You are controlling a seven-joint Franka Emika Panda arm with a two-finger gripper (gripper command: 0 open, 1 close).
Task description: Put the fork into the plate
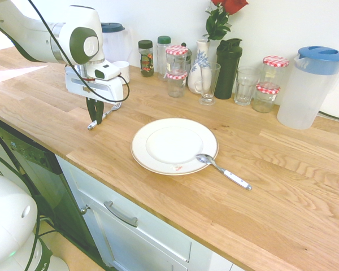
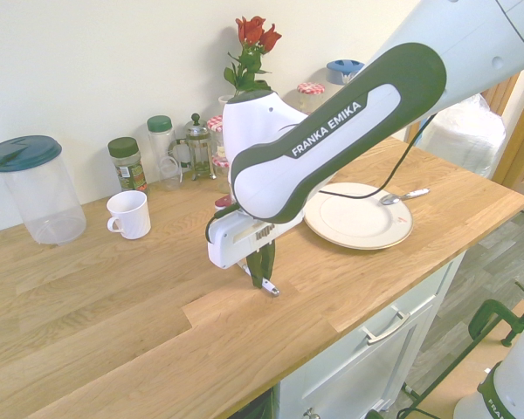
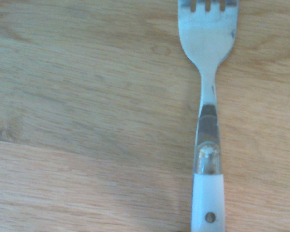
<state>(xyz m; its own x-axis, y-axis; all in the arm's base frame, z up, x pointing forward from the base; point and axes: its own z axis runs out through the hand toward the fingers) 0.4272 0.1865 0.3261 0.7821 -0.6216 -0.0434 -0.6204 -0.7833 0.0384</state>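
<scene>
Nearest the wrist camera is the fork [image 3: 208, 46], lying on the wooden worktop [image 3: 87, 96] directly under the gripper [image 1: 95, 120]. The two fingers stand close together, and they appear to be closed on its white handle; I see no lift. So the grasp seems to be made, but the lifting, the carrying and the placing are left to do. Behind the gripper, toward the wall, is the white mug [image 2: 129, 215]. Well apart from the gripper, to its right in the first exterior view, is the dinner plate [image 1: 173, 141]. The spoon [image 1: 236, 179] rests its bowl on the plate's far side from the gripper.
</scene>
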